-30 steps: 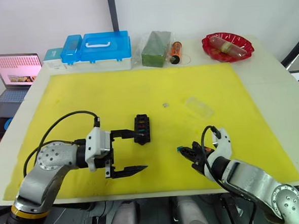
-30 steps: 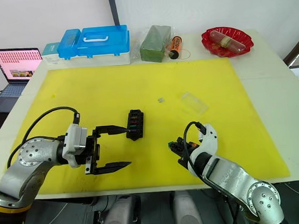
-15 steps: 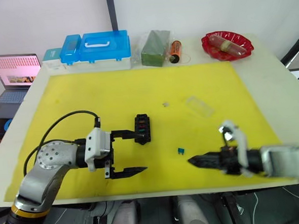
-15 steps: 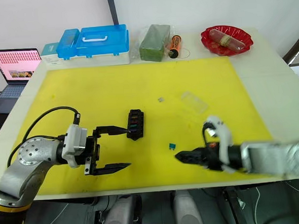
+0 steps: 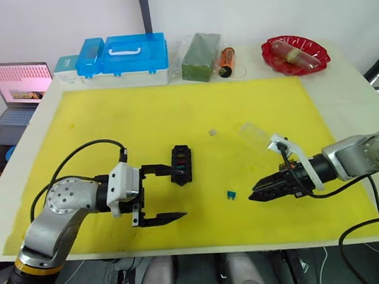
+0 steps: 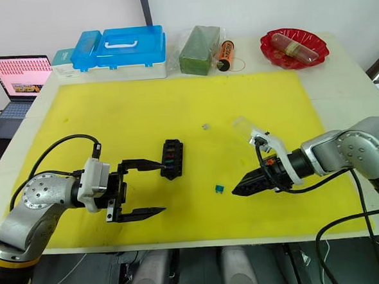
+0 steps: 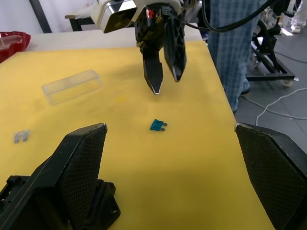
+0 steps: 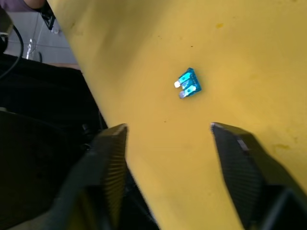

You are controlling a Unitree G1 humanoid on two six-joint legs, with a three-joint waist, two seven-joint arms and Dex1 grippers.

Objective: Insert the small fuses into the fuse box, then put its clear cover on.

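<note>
Just ahead of the right gripper [image 5: 256, 196], jaws spread, lies the tiny teal plastic fuse [image 5: 231, 195], apart; left gripper [image 5: 170, 193] stands wide open.

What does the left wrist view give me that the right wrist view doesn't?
Left wrist view alone: the clear cover, a grey fuse, a corner of the fuse box, the right gripper seen from in front, its tips apart above the mat, and a person's trouser leg. Right wrist view alone: the right gripper's own fingers spread wide. Both: the teal fuse lying loose on the yellow mat.
</note>
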